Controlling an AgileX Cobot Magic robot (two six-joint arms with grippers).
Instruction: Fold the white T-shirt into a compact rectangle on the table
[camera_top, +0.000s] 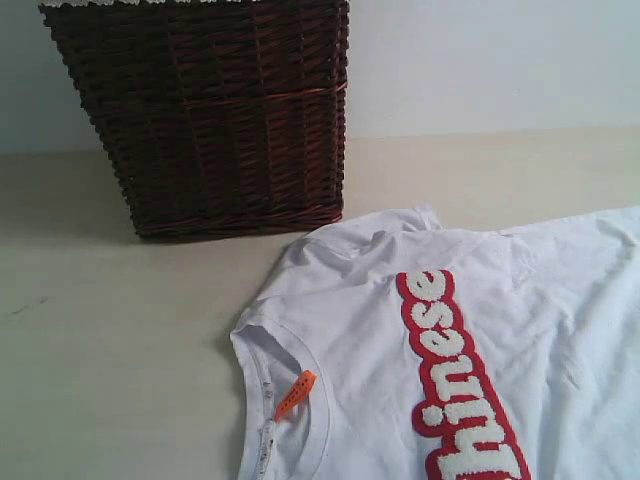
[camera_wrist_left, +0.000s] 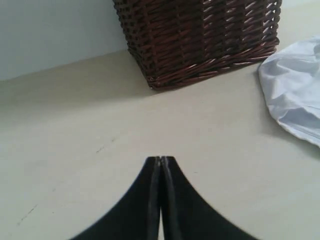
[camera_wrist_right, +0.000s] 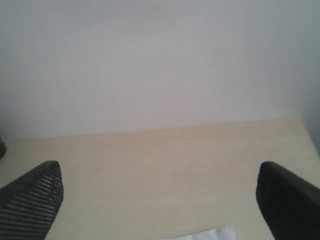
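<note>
From the exterior view, the white T-shirt (camera_top: 350, 300) lies spread on the cream worktop (camera_top: 110, 340), front side up. It fills the lower right of the scene and runs out past the right and bottom edges. Its neckline (camera_top: 285, 345) faces the left. An orange tag (camera_top: 295, 394) pokes out inside the collar. A red band (camera_top: 455, 380) with fuzzy white letters runs down the chest. A dark wicker basket (camera_top: 210, 110) stands farther back on the left, against a pale wall (camera_top: 480, 60). The shirt's nearest shoulder lies just beside the basket's front corner, and I see no contact between them.

In the left wrist view, the left pincer (camera_wrist_left: 160, 161) has its two black fingers pressed flat together with nothing between them. It hangs over bare worktop (camera_wrist_left: 75, 130). The wicker basket (camera_wrist_left: 200, 35) stands ahead of it. A rumpled edge of the white T-shirt (camera_wrist_left: 295, 90) lies off to one side, well apart from the fingertips.

In the right wrist view, the right pincer (camera_wrist_right: 160, 175) is spread wide, one ribbed finger (camera_wrist_right: 42, 192) at each side and nothing held. Bare worktop (camera_wrist_right: 160, 145) stretches ahead of it to the wall (camera_wrist_right: 160, 60). A small white scrap (camera_wrist_right: 212, 234) shows close to the camera between the fingers, but too little of it is visible to tell what it is.
</note>
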